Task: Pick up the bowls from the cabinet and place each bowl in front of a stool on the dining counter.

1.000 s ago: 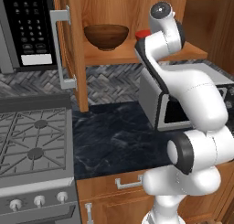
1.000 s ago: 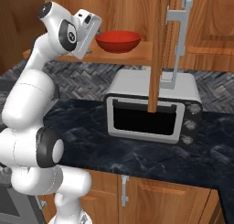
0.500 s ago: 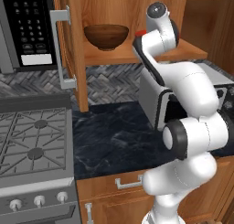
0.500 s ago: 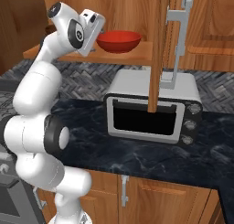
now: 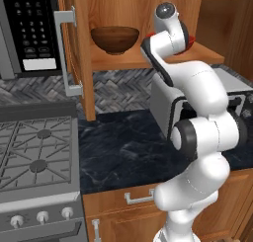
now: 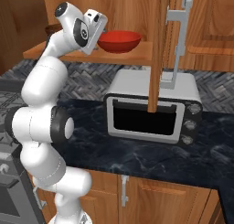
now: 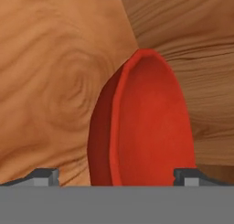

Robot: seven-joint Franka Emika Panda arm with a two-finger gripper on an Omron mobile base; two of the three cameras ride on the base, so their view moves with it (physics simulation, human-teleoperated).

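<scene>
The red bowl (image 7: pixel 146 127) is seen directly ahead of the end effector (image 7: pixel 116 175), filling the space between the two finger tips (image 7: pixel 45 176) in the hand view. There it is shown rolled on its side, an effect of the hand's own roll rather than of the bowl: in the right base view the red bowl (image 6: pixel 119 40) is seen sitting upright on the cabinet shelf (image 6: pixel 132 55), rim up, with the end effector (image 6: pixel 97 31) just beside it and level with its rim. As a round bowl it has no long axis to speak of; what counts is the thin rim, which is judged to lie along the line of approach, between the tips.

The end effector is held wide apart, and nothing is clamped or carried in it. Whether a tip is already touching the bowl's wall cannot be told; a short advance into the cabinet is judged to be what is needed to bring the rim between the fingers before they are brought together.

The brown wooden bowl (image 5: pixel 114 39) is found on the same shelf, well off to the far side of the hand from the red bowl, with the wrist (image 5: pixel 168 23) standing between the two in the left base view. The red bowl is therefore judged to be the one addressed first. Both bowls are yet to be lifted from the cabinet, and the dining counter is not reached at this stage.
</scene>
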